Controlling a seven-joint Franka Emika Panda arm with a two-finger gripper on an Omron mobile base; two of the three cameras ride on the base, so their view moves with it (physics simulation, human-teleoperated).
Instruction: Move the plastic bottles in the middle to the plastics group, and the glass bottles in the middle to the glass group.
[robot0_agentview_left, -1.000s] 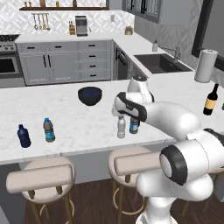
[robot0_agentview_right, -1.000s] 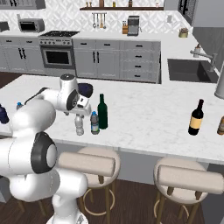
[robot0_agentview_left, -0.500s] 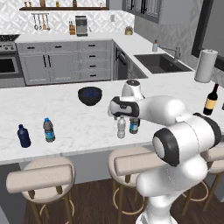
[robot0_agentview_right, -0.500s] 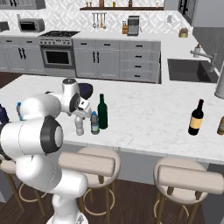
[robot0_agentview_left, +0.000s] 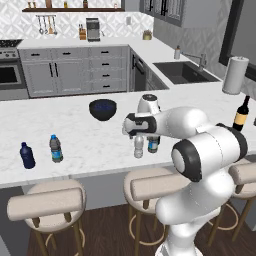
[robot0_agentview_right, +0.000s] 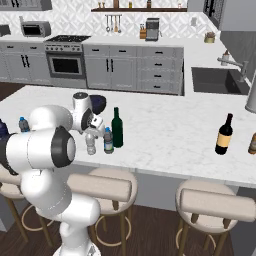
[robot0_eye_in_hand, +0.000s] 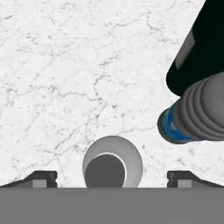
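Observation:
My gripper (robot0_eye_in_hand: 112, 180) is open and points straight down over the pale grey plastic bottle (robot0_eye_in_hand: 112, 166), its dark grey cap between the two fingertips. In the base views the gripper (robot0_agentview_left: 136, 134) hangs just above that bottle (robot0_agentview_left: 138, 148) near the island's front edge. Right beside it stands the blue-banded plastic bottle (robot0_agentview_left: 153, 145) (robot0_eye_in_hand: 192, 118). Behind those two is the tall green glass bottle (robot0_agentview_right: 117, 127) (robot0_eye_in_hand: 201, 48). The plastics group, a navy bottle (robot0_agentview_left: 27, 155) and a water bottle (robot0_agentview_left: 56, 148), is far left. The glass group's tan-labelled wine bottle (robot0_agentview_left: 241, 114) (robot0_agentview_right: 224, 135) stands far right.
A dark bowl (robot0_agentview_left: 103, 109) sits on the island behind the middle bottles. A paper towel roll (robot0_agentview_left: 235, 75) and the sink (robot0_agentview_left: 185, 72) lie at the back right. Padded stools (robot0_agentview_left: 47, 200) line the front of the island.
The hand has swung left and come down from above the bottles to just over the pale grey bottle. Its jaws stay open. The bottles have not moved.

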